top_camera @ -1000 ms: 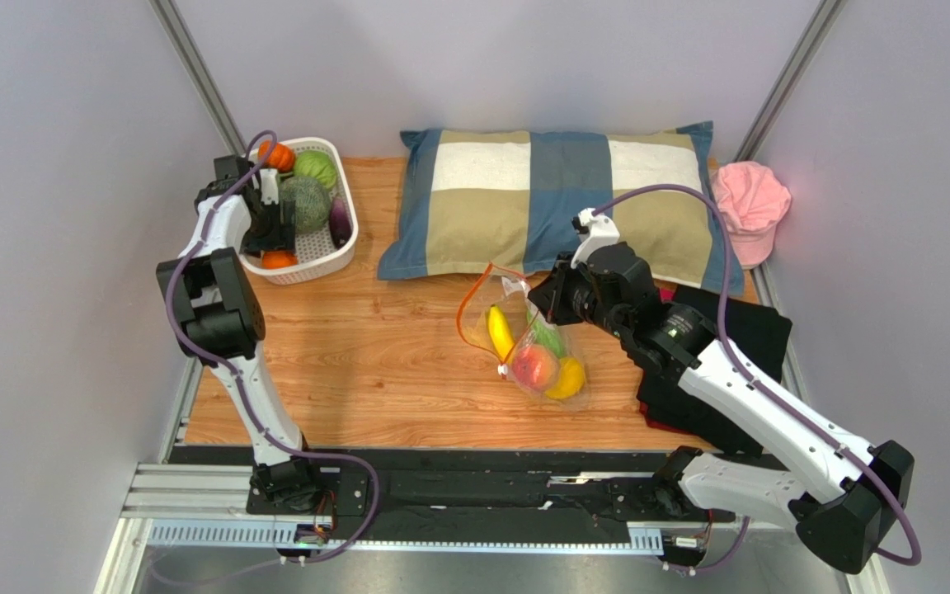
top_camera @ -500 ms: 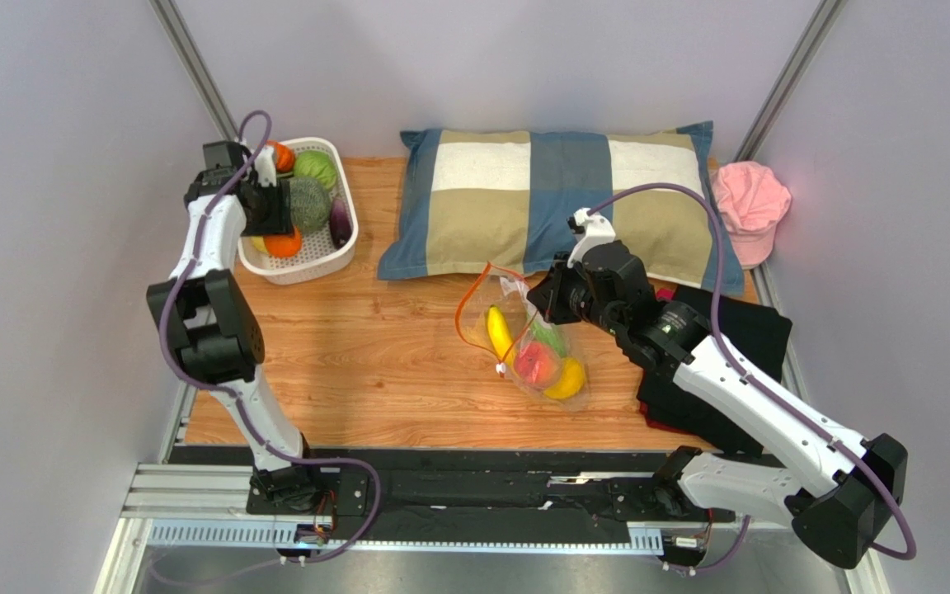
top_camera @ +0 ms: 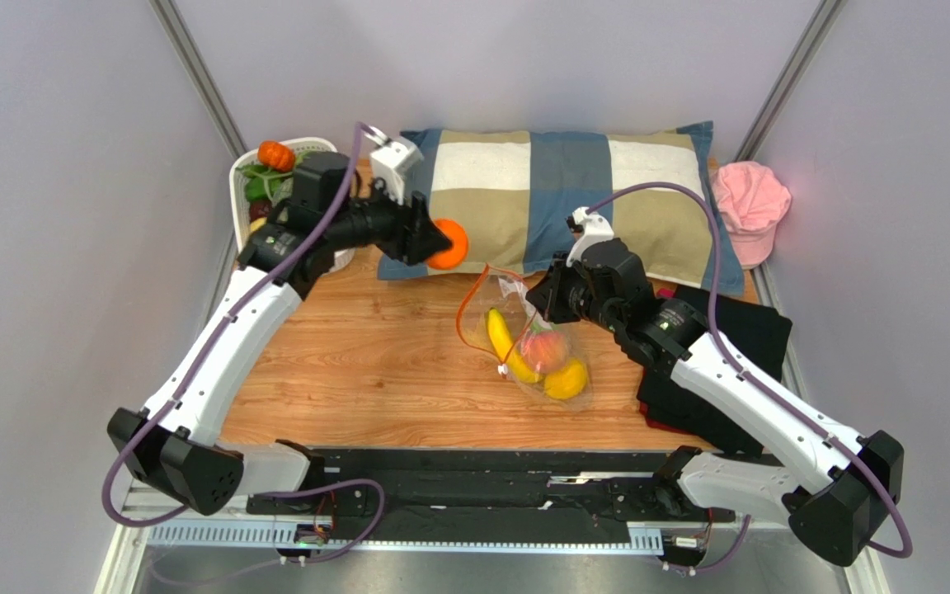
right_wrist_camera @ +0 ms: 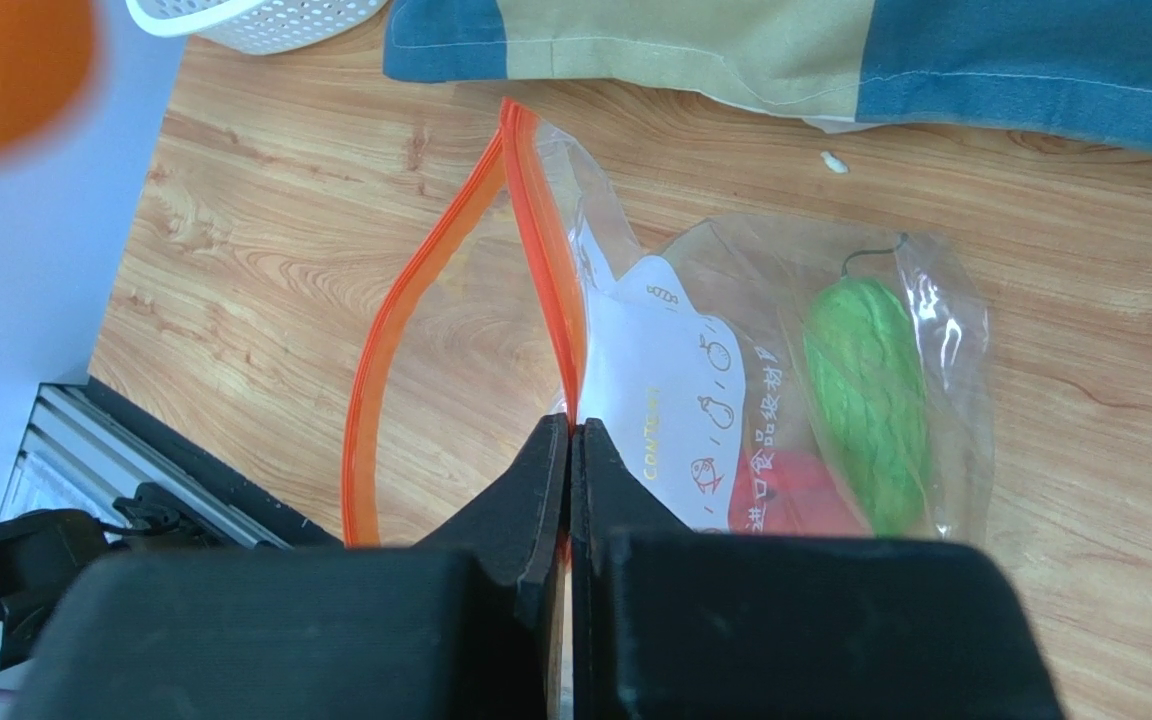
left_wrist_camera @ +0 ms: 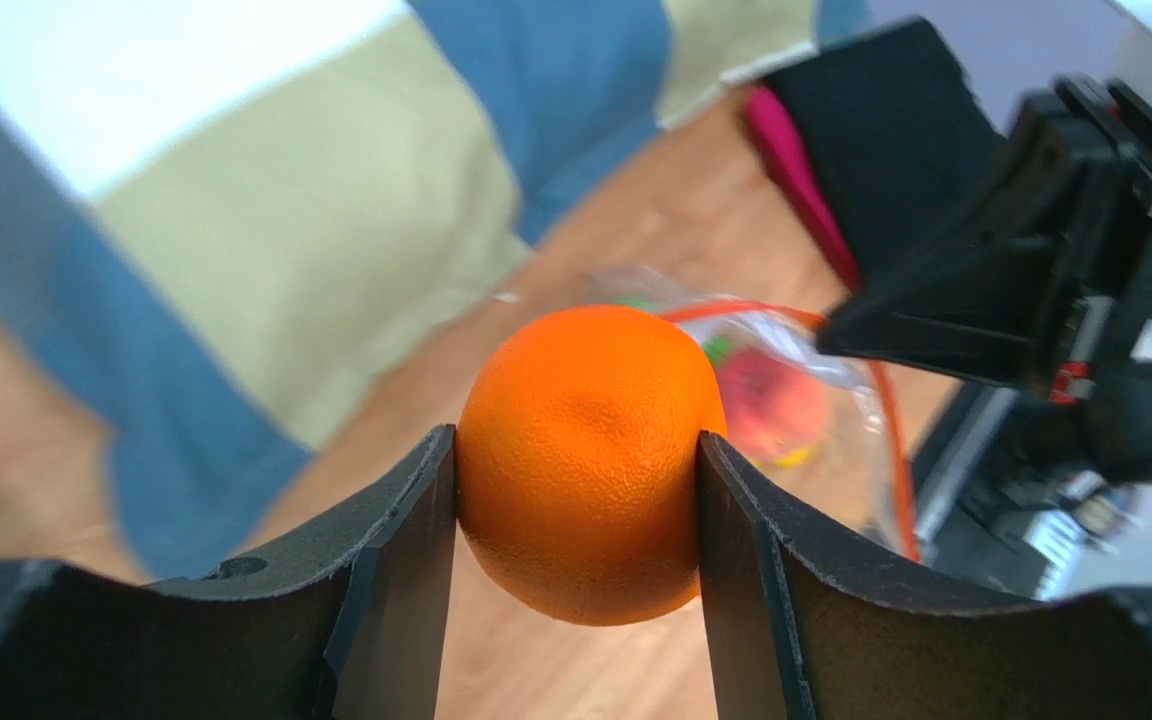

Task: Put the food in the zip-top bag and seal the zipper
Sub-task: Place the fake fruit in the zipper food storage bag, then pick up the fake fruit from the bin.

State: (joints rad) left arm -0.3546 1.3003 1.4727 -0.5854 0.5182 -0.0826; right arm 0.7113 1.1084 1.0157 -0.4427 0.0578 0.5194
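Note:
My left gripper (top_camera: 440,240) is shut on a round orange fruit (left_wrist_camera: 590,458) with pitted skin and holds it in the air over the pillow's near-left corner, just left of the bag's mouth. The clear zip-top bag (top_camera: 535,361) is held up by its mouth above the wooden table with its orange-red zipper (right_wrist_camera: 387,338) gaping open. My right gripper (right_wrist_camera: 573,432) is shut on the zipper strip's right side. Inside the bag are a yellow banana (top_camera: 501,332), a red fruit (top_camera: 543,352), a yellow lemon (top_camera: 567,379) and a green fruit (right_wrist_camera: 868,398).
A white basket (top_camera: 245,167) with more food stands at the back left. A checked pillow (top_camera: 567,186) lies across the back. A pink cap (top_camera: 750,204) and black cloth (top_camera: 740,334) are at the right.
My left arm has swung from the basket to the right with the orange fruit, and is now close to the bag's mouth. The right gripper has kept its hold on the zipper.

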